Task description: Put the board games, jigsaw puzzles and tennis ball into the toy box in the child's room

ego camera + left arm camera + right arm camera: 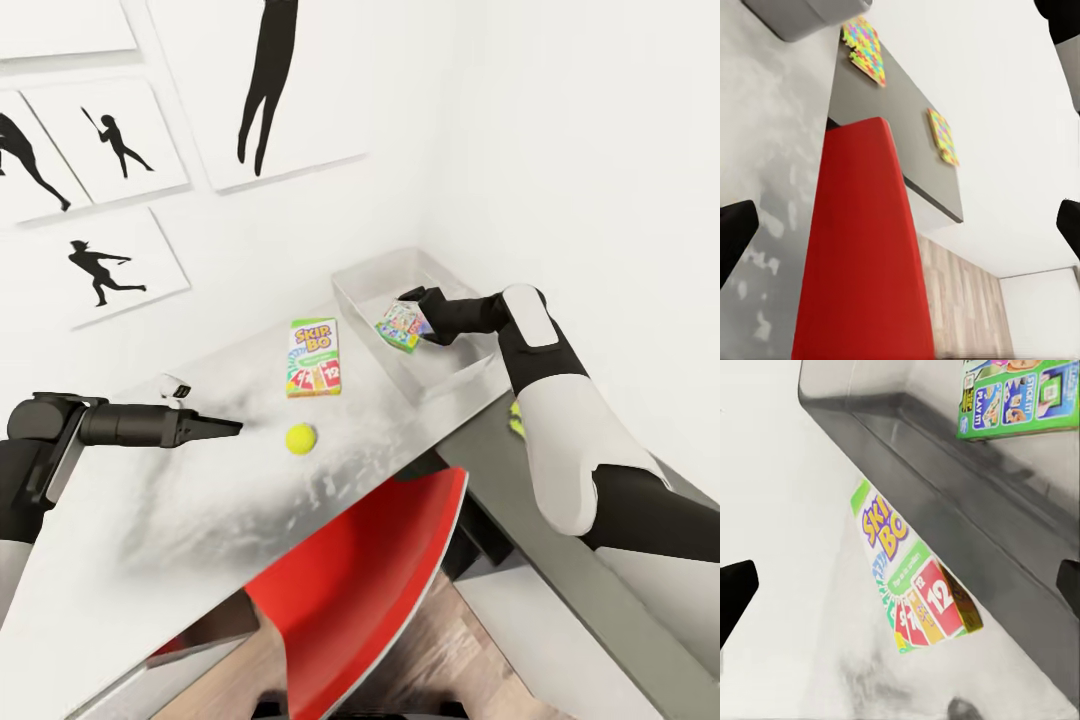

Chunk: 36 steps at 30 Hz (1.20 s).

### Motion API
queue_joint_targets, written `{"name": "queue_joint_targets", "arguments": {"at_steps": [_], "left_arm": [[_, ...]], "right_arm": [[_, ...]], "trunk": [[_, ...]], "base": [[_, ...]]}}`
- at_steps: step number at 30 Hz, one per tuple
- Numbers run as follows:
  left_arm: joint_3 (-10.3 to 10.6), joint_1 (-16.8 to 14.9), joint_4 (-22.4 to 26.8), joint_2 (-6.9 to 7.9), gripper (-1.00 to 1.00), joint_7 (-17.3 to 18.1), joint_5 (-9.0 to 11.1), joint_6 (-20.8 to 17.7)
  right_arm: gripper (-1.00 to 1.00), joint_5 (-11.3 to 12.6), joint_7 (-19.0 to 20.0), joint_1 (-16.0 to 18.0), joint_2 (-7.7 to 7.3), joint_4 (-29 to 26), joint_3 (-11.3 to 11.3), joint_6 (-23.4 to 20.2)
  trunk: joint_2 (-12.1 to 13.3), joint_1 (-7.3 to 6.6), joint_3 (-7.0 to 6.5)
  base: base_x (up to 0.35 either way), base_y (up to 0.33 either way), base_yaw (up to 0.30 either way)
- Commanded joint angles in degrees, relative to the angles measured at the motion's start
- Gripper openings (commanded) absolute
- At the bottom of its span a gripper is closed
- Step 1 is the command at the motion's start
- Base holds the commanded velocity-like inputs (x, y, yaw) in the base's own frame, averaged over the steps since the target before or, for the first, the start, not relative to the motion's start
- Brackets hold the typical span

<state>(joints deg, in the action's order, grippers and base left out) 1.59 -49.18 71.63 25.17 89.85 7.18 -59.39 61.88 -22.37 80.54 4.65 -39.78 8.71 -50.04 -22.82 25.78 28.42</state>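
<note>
At the near edge, a red chair (pixel 370 590) tucks under the surface (pixel 150 540). On the surface, short of the toy box (pixel 440 375), lie the tennis ball (pixel 300 438), then the Skip-Bo board game (pixel 313 357). The left claw (pixel 232 427) hovers beside the ball, spread wide. Inside the toy box lies a second board game (pixel 403 327), the right claw (pixel 410 297) spread wide over it. Two jigsaw puzzles (pixel 866 49) lie on the darker top beyond.

The left arm is reaching in from the left, forearm level, its gripper (pixel 232 427) pointing right with the fingers spread wide apart. The right arm is bending up from the near right, elbow raised, forearm stretching left toward the far side; the right gripper (pixel 412 305) is angling down, its jaw state not being clear
</note>
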Motion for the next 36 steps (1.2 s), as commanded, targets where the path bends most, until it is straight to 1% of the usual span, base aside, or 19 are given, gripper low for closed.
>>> {"name": "queue_joint_targets", "arguments": {"at_steps": [1, 6, 17, 23, 36], "left_arm": [[0.1, 0.0, 0.0, 0.07, 1.00, 0.2, 0.1, -0.6], [0.1, 0.0, 0.0, 0.06, 1.00, 0.2, 0.1, -0.6], [0.1, 0.0, 0.0, 0.06, 1.00, 0.2, 0.1, -0.6], [0.1, 0.0, 0.0, 0.06, 1.00, 0.2, 0.1, -0.6], [0.1, 0.0, 0.0, 0.14, 1.00, 0.2, 0.1, -0.6]], "right_arm": [[1.00, 0.5, -0.6, 0.1, 0.08, 0.0, 0.3, -0.1], [1.00, 0.5, -0.6, 0.1, 0.08, 0.0, 0.3, -0.1], [1.00, 0.5, -0.6, 0.1, 0.20, 0.0, 0.3, -0.1], [1.00, 0.5, -0.6, 0.1, 0.34, 0.0, 0.3, -0.1], [1.00, 0.5, -0.6, 0.1, 0.59, -0.1, 0.2, -0.1]], "trunk": [[-0.1, 0.01, 0.00], [-0.1, 0.01, -0.44], [-0.1, 0.01, -1.42], [-0.1, 0.01, -1.91], [-0.1, 0.01, -2.13]], "base": [[-0.277, 0.004, -0.122], [-0.155, 0.002, -0.128], [-0.031, 0.003, -0.135], [-0.119, 0.141, -0.133], [-0.075, 0.099, -0.033]]}}
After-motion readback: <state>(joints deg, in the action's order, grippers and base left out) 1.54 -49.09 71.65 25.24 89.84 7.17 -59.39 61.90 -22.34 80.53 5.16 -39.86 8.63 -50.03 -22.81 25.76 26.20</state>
